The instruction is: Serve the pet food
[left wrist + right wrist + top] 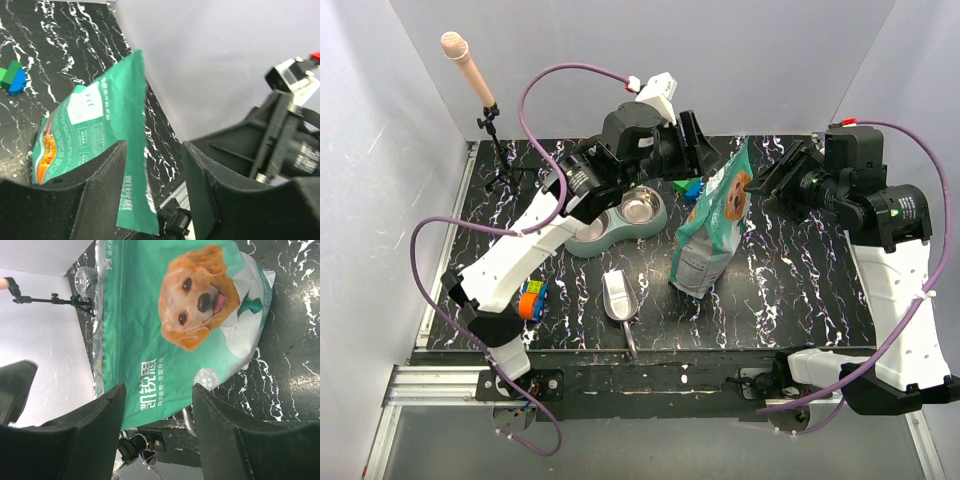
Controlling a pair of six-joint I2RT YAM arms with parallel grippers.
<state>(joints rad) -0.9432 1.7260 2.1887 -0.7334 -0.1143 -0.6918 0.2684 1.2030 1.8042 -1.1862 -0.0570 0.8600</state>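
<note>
The pet food itself is out of view; no kibble shows in any view. A teal-and-white bag (713, 228) printed with a golden dog stands upright mid-table. My left gripper (705, 152) is to the left of the bag's top edge and stands open. In the left wrist view the upper part of the bag (127, 165) shows beyond the fingers, with nothing between them. My right gripper (775, 182) is open to the right of the bag, facing its printed front (175, 325), with nothing between its fingers. A metal scoop (618, 297) lies in front.
A grey double bowl (588, 238) with a steel insert sits left of the bag. Small green and blue blocks (693, 188) lie behind the bag. An orange-and-blue toy (530, 298) lies by the left arm. A microphone on a stand (470, 62) rises at the back left.
</note>
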